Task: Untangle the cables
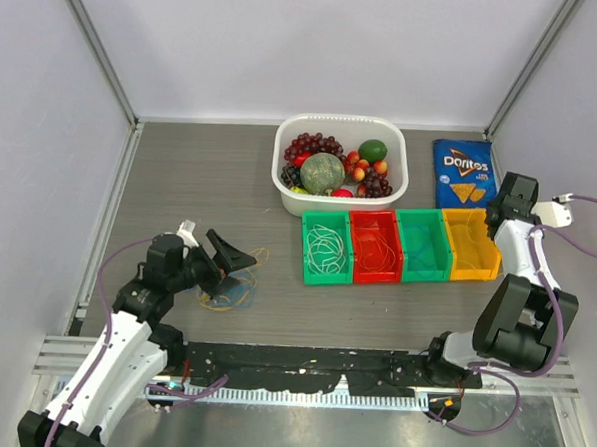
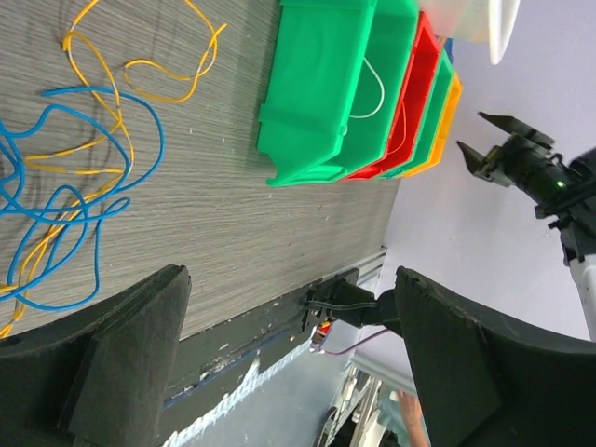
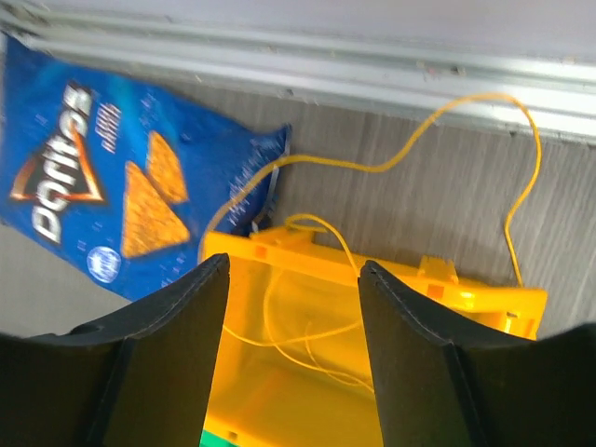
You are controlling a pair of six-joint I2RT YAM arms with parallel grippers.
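From above, a loose tangle of thin blue and yellow cables [image 1: 227,293] lies on the grey table [image 1: 181,177] under the wide-spread left gripper [image 1: 235,256]. At the left wrist, the loops sprawl every way, with no single axis. At the right wrist, the right gripper [image 3: 293,268] gapes over a yellow plastic bin [image 3: 484,296], and a thin yellow cable [image 3: 326,162] trails from the bin towards the wall.
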